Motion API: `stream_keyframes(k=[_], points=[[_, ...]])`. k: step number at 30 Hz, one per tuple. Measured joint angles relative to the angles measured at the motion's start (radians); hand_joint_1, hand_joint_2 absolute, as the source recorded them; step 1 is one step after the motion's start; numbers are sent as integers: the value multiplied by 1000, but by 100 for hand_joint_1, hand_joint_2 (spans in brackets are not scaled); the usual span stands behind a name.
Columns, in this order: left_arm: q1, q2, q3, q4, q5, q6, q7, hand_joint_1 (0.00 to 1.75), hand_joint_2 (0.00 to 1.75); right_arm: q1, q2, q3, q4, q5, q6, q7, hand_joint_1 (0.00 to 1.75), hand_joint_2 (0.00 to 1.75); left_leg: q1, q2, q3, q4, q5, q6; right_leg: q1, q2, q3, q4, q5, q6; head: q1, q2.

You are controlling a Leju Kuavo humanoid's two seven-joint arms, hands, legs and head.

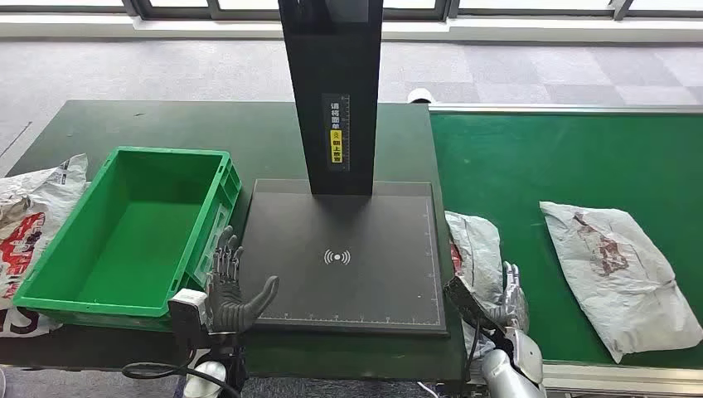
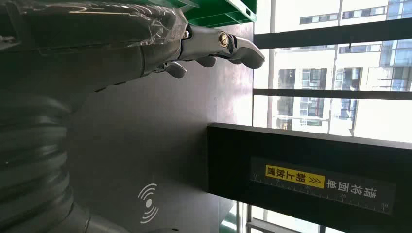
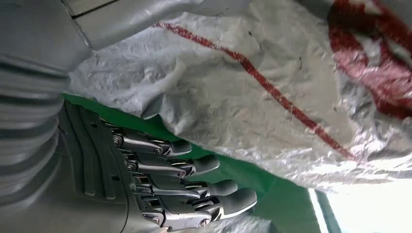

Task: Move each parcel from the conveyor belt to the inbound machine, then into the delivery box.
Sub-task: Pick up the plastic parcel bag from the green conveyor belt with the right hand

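A crumpled grey parcel (image 1: 474, 242) with red print lies at the near left corner of the green conveyor belt (image 1: 530, 166). My right hand (image 1: 507, 308) is at its near end. In the right wrist view the fingers (image 3: 194, 179) stretch straight out beside the parcel (image 3: 252, 97), with a strip of green belt between them, and the thumb (image 3: 145, 17) lies on its other side. A second grey parcel (image 1: 618, 274) lies further right on the belt. My left hand (image 1: 232, 292) hovers open at the near left corner of the black inbound machine's plate (image 1: 340, 274), beside the green delivery box (image 1: 133, 232).
The machine's black post (image 1: 332, 91) rises from the back of the plate and carries a yellow label (image 2: 295, 176). White and red bags (image 1: 33, 224) lie on the dark table left of the box. The belt's metal edge (image 1: 613, 375) runs along the near side.
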Motion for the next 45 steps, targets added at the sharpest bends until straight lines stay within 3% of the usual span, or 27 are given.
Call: stream_keyframes(k=[2,6,13,32,36,39,45], points=[[0,0,0,0,0,-1,0,0,175,-1,-1,4,3,-4,14,-1,0,175,0,0,0,0,0,0,0,0,0,0,0,0,0,0],[-1,1,0,0,-1,-1,0,0,175,-8,-8,26,17,14,78,55,175,175,0,5,3,0,-1,-1,1,3,1,0,0,0,0,0],[-2,0,0,2,-2,-1,0,0,175,-26,-17,85,40,55,129,162,175,175,0,12,8,0,-7,0,3,10,12,-1,-3,-1,0,0],[5,1,0,2,0,-1,0,0,175,-32,-28,111,49,34,110,147,175,175,1,11,17,0,-6,1,3,10,17,-1,-2,-2,0,0],[13,1,0,-3,-1,1,0,0,175,-15,-26,111,40,-39,-18,58,175,175,1,9,16,0,-5,1,3,8,15,-1,-2,-2,0,0],[24,0,0,-12,-7,2,0,0,175,27,-12,110,-13,-168,-137,-66,175,175,1,3,11,0,-3,0,2,3,11,0,-1,-2,0,0],[39,-5,0,-25,-23,1,0,0,175,137,60,110,-318,-516,-263,-326,175,175,1,-4,0,0,0,0,2,-4,1,0,-1,-2,0,0]])
